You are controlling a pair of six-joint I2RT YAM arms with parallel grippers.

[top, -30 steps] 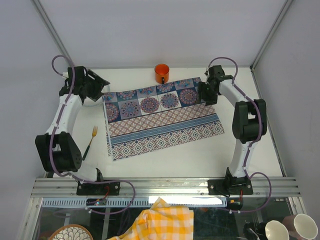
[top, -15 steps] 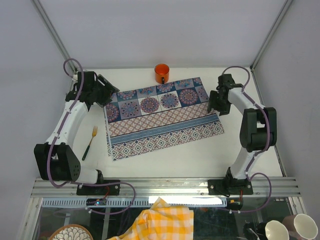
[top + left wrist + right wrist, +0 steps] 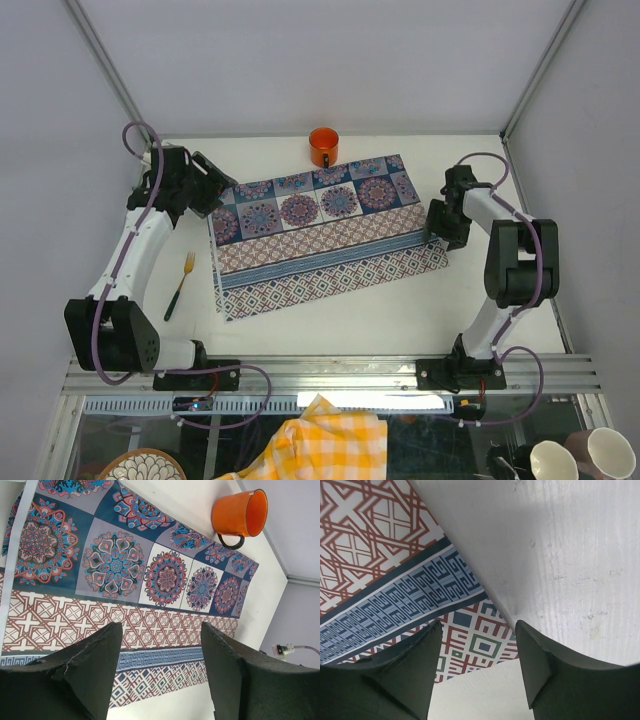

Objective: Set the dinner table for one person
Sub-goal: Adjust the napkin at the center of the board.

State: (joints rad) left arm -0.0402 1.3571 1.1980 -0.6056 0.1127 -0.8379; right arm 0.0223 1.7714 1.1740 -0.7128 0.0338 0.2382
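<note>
Plainly, the left gripper [image 3: 213, 182] is partly open and empty, its fingers [image 3: 85, 665] apart with the cloth [image 3: 320, 235] showing between them. It hovers over the cloth's far left corner. The mug [image 3: 239, 514] stands well ahead of it, off the cloth. The right gripper [image 3: 477, 627], likewise parted and holding nothing, hangs over the cloth's right edge, with bare table [image 3: 545, 555] beside it. A fork [image 3: 178, 284] lies well behind the left gripper.
</note>
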